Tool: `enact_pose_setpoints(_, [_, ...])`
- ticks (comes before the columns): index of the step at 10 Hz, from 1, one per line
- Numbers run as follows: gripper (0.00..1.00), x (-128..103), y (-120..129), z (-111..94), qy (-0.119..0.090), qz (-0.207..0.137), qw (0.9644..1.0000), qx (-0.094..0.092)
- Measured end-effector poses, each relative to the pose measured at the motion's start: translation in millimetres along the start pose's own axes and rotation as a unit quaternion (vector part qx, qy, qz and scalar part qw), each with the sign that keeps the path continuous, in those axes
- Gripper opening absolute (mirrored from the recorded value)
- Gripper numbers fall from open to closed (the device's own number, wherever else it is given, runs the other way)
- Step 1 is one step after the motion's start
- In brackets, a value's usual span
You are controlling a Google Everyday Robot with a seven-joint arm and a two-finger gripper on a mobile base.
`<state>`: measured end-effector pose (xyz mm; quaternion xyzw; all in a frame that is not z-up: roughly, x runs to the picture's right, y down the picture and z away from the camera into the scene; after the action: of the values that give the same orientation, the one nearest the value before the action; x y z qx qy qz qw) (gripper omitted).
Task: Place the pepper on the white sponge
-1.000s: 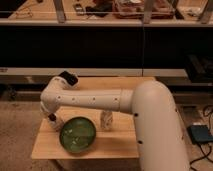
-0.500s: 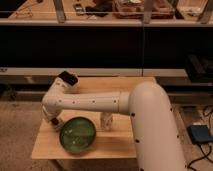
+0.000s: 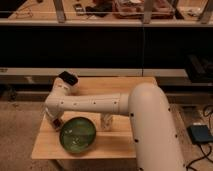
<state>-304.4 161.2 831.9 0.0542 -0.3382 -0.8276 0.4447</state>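
Note:
My gripper point(image 3: 54, 120) hangs at the end of the white arm point(image 3: 95, 104), low over the left side of the wooden table point(image 3: 120, 142), just left of the green plate point(image 3: 77, 134). A small dark red bit, seemingly the pepper point(image 3: 57, 123), shows right at the gripper. I cannot tell whether it is held or lying on the table. The white sponge does not show; the arm and gripper cover that part of the table.
An upright white patterned bottle point(image 3: 106, 121) stands just right of the plate, under the arm. A black-topped white object point(image 3: 67, 78) sits at the table's back left. Dark shelving fills the back, and a blue box point(image 3: 200, 134) lies on the floor at right.
The arm's far end has dipped lower toward the table's left side, so the forearm now slants down to the left. Plate and bottle have not moved.

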Motion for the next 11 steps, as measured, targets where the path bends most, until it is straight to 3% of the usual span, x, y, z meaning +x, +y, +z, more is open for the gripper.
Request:
enact_pose_setpoints(3, [0.79, 3, 6, -2, 0.008, 0.003, 0.9999, -0.009])
enact_pose_setpoints(11, [0.80, 7, 1, -13, 0.025, 0.004, 0.9997, -0.006])
